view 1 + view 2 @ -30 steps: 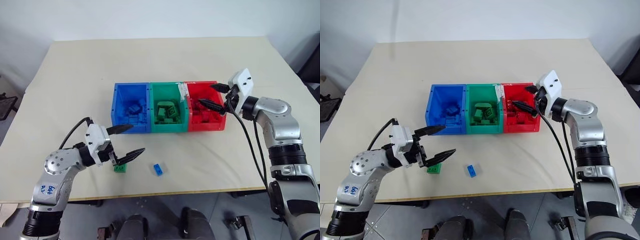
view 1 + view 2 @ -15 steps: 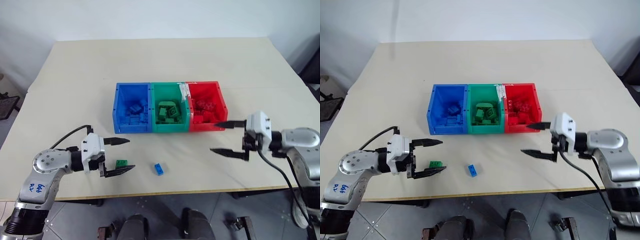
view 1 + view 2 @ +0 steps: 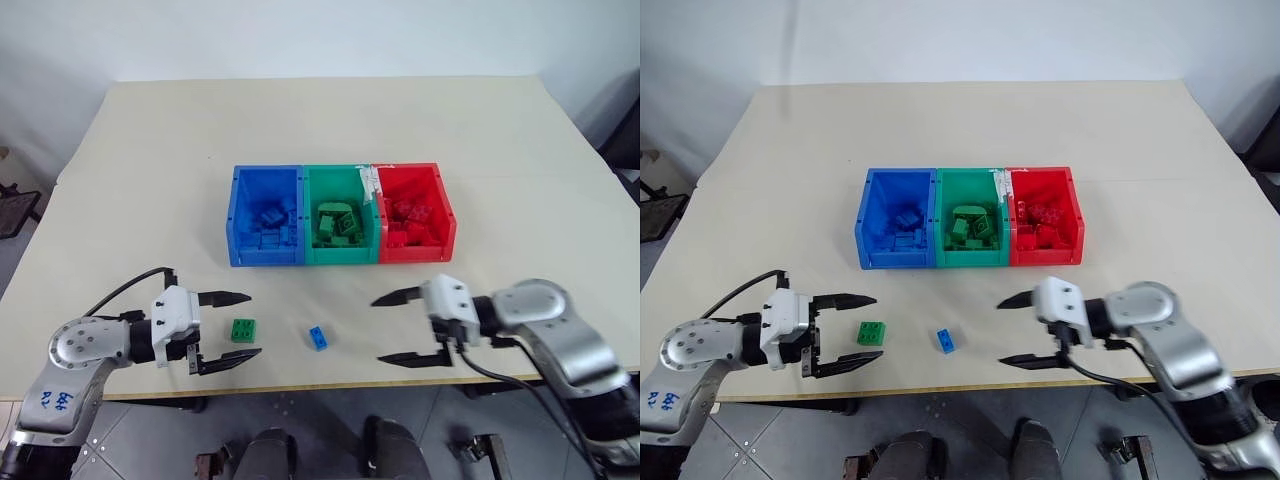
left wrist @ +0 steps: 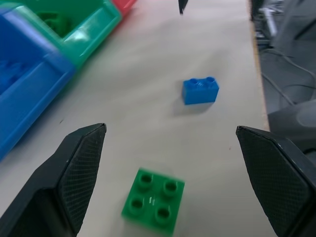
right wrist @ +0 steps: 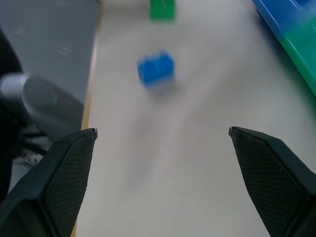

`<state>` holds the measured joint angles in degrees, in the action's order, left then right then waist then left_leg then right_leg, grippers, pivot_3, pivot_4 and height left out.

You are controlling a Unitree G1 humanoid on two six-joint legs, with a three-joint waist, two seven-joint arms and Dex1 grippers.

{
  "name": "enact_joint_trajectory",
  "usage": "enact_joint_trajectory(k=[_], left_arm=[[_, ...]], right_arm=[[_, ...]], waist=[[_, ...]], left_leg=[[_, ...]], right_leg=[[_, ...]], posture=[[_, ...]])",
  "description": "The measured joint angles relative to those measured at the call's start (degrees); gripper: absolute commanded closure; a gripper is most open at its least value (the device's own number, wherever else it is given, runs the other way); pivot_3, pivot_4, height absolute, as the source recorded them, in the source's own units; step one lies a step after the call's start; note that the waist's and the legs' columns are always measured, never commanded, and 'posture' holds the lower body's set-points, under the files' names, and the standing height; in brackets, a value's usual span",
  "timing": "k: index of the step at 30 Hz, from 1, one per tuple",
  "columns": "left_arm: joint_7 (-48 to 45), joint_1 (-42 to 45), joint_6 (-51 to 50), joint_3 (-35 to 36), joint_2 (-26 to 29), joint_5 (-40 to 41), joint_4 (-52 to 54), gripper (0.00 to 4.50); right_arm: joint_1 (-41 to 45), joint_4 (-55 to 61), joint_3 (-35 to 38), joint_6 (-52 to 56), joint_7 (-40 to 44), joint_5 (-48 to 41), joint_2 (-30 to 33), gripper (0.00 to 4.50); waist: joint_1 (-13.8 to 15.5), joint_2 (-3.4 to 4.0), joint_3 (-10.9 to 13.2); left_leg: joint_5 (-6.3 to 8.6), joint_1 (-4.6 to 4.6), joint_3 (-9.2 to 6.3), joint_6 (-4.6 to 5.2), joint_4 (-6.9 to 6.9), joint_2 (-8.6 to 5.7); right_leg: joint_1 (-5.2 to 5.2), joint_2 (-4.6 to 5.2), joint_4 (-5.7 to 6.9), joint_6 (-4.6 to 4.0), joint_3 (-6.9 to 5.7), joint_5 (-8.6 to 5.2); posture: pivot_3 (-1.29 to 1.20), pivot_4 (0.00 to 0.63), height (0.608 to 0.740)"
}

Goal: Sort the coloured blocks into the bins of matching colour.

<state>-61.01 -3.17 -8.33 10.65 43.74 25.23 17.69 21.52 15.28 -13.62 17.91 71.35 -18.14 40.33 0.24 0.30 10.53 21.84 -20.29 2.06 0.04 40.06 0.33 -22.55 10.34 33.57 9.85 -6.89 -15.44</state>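
The room had plain pale walls, and in the middle of it stood a big cream worktop (image 3: 300,120) that looked smooth and flat, so small things would likely slide on it if pushed. On the worktop sat the three joined bins: the blue bin (image 3: 236,215), the green bin (image 3: 340,256) in the middle and the red bin (image 3: 448,215), each with bricks of its own colour inside. Two bricks lay loose near the front edge, well apart from the bins. The green brick (image 3: 242,330) was flat and square with four studs on top, and it lay between the wide-open fingers of the left gripper (image 3: 232,327), which did not touch it. The little blue brick (image 3: 317,337) sat between the two grippers, and the right gripper (image 3: 396,329) pointed at it, wide open and holding nothing. I thought both bricks would be light, hard and a bit slippery, not easy to break. The best place to pinch each one looked like its two flat sides, not the bumpy top.
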Motion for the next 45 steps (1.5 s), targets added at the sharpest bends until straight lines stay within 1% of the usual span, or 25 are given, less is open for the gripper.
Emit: enact_joint_trajectory(k=[2, 4, 7, 12, 15, 17, 21, 27, 29, 32, 34, 36, 39, 40, 43, 45], left_arm=[[1.2, -1.0, -0.6, 1.3, 0.0, 0.2, 0.6, 0.0], [1.7, -2.5, -0.9, 2.6, 0.0, 0.2, 1.5, 0.0], [2.1, -4.2, -1.1, 4.1, 0.1, 0.3, 1.9, 0.0], [2.3, -4.8, -1.1, 5.3, 0.1, 0.3, 1.9, 0.0], [2.8, -4.7, -1.2, 5.3, 0.1, 0.3, 2.0, 0.0], [2.8, -4.5, -1.2, 5.3, 0.1, 0.3, 2.2, 0.0], [2.6, -3.8, -1.6, 4.4, 0.1, 0.3, 2.9, 0.0], [2.1, -1.9, -3.2, -0.5, 0.4, 0.0, 6.4, 0.0], [3.0, -1.0, -6.5, -2.9, 2.4, -1.1, 8.2, 0.0], [5.6, 4.4, -14.9, -8.2, 3.8, -1.8, 11.9, 0.0], [7.2, 8.2, -19.5, -11.4, 2.3, -1.2, 13.2, 0.0], [8.0, 11.1, -21.9, -15.8, 0.8, -1.6, 13.2, 0.0], [9.3, 14.9, -24.6, -24.7, -1.1, -6.3, 12.1, 0.0], [10.0, 16.1, -25.8, -26.5, -1.7, -7.4, 11.1, 0.0], [13.1, 20.4, -28.6, -30.0, -4.6, -11.2, 7.7, 0.0], [14.0, 22.5, -28.5, -31.4, -6.3, -12.9, 5.6, 0.0]], right_arm=[[3.8, -1.3, -4.7, 1.0, -2.0, 3.0, -4.4, 0.03], [5.9, -3.9, -7.9, 1.0, -3.2, 5.6, -6.8, 0.03], [7.9, -8.4, -11.1, 0.5, -3.6, 8.6, -8.7, 0.03], [9.6, -12.7, -12.9, -0.8, -3.3, 10.1, -11.2, 0.03], [9.2, -12.8, -11.9, -1.8, -2.9, 9.5, -11.1, 0.03], [7.8, -11.9, -9.2, -3.2, -2.0, 7.4, -9.9, 0.03], [2.5, -9.8, -0.8, -7.9, 1.1, 1.9, -6.0, 0.03], [-6.5, -5.3, 10.1, -13.5, 5.2, -5.7, -0.1, 0.03], [-9.2, -3.1, 14.5, -14.0, 5.6, -8.7, 1.6, 0.03], [-16.2, 0.3, 23.0, -12.9, 5.5, -12.3, 6.0, 0.03], [-19.3, 1.5, 26.7, -12.9, 5.4, -12.9, 7.7, 0.03], [-22.7, 2.7, 29.4, -12.8, 5.2, -13.1, 8.4, 0.03], [-28.0, 6.3, 32.5, -12.3, 3.6, -13.9, 8.5, 0.03], [-29.3, 7.7, 33.2, -12.3, 3.0, -14.1, 8.5, 0.03], [-32.9, 10.5, 34.8, -12.3, 1.9, -14.1, 8.5, 0.03], [-34.6, 12.2, 35.5, -11.9, 0.8, -14.1, 8.5, 0.03]], waist=[[-0.1, 0.0, 0.0], [-0.2, 0.0, 0.0], [-0.4, 0.0, 0.0], [-0.5, 0.0, 0.0], [-0.3, 0.01, 0.0], [-0.2, 0.0, 0.0], [-0.3, 0.0, 0.0], [-0.2, 0.04, 0.0], [-0.1, 0.03, 0.0], [1.0, 0.07, 0.0], [1.2, 0.06, 0.0], [1.3, 0.07, 0.0], [1.3, 0.09, 0.0], [1.2, 0.08, 0.0], [1.3, 0.06, 0.0], [1.4, 0.06, 0.0]], left_leg=[[0.01, -0.01, -0.02, 0.0, -0.01, -0.01], [0.01, 0.0, -0.02, -0.02, -0.05, 0.0], [0.03, 0.0, -0.02, -0.02, -0.08, -0.01], [0.02, 0.01, -0.01, -0.02, -0.08, 0.03], [0.03, 0.0, -0.02, -0.02, -0.07, 0.02], [0.04, -0.01, -0.02, -0.01, -0.07, 0.0], [0.05, 0.01, 0.0, -0.01, -0.09, 0.02], [0.06, 0.0, 0.03, 0.01, -0.08, 0.02], [0.07, 0.03, 0.03, 0.01, -0.07, 0.03], [0.07, 0.04, 0.05, 0.02, -0.04, 0.01], [0.07, 0.06, 0.07, 0.03, 0.0, 0.0], [0.07, 0.08, 0.08, 0.03, 0.0, 0.01], [0.07, 0.07, 0.1, 0.03, -0.01, -0.01], [0.07, 0.09, 0.13, 0.03, -0.01, -0.01], [0.05, 0.09, 0.14, 0.06, 0.03, -0.02], [0.05, 0.09, 0.15, 0.06, 0.04, -0.05]], right_leg=[[0.0, 0.0, 0.03, 0.0, -0.01, 0.0], [-0.02, -0.01, 0.04, 0.0, -0.02, 0.0], [-0.04, -0.01, 0.05, 0.0, -0.06, 0.0], [-0.04, -0.03, 0.08, 0.0, -0.09, 0.0], [-0.04, -0.03, 0.08, 0.0, -0.09, 0.0], [-0.03, -0.02, 0.06, 0.0, -0.09, 0.0], [-0.02, -0.02, 0.05, 0.0, -0.12, 0.0], [-0.01, -0.02, 0.02, 0.0, -0.09, 0.0], [0.01, -0.03, 0.03, 0.0, -0.08, 0.0], [0.04, -0.02, 0.02, 0.0, -0.02, 0.0], [0.08, -0.02, 0.02, 0.0, 0.01, 0.0], [0.08, -0.03, 0.04, 0.0, 0.01, 0.0], [0.08, -0.03, 0.04, 0.0, 0.01, 0.0], [0.08, -0.03, 0.03, 0.0, 0.04, 0.0], [0.1, -0.04, 0.02, 0.0, 0.07, 0.0], [0.11, -0.03, -0.01, 0.0, 0.1, 0.0]], posture=[[0.0, 0.15, 0.74], [0.0, 0.15, 0.74], [0.0, 0.15, 0.74], [0.0, 0.15, 0.74], [0.0, 0.15, 0.74], [0.0, 0.15, 0.74], [0.0, 0.15, 0.74], [0.0, 0.15, 0.74], [0.0, 0.15, 0.74], [0.0, 0.15, 0.74], [0.0, 0.15, 0.74], [0.0, 0.15, 0.74], [0.0, 0.15, 0.74], [0.0, 0.15, 0.74], [0.0, 0.15, 0.74], [0.0, 0.15, 0.74]])
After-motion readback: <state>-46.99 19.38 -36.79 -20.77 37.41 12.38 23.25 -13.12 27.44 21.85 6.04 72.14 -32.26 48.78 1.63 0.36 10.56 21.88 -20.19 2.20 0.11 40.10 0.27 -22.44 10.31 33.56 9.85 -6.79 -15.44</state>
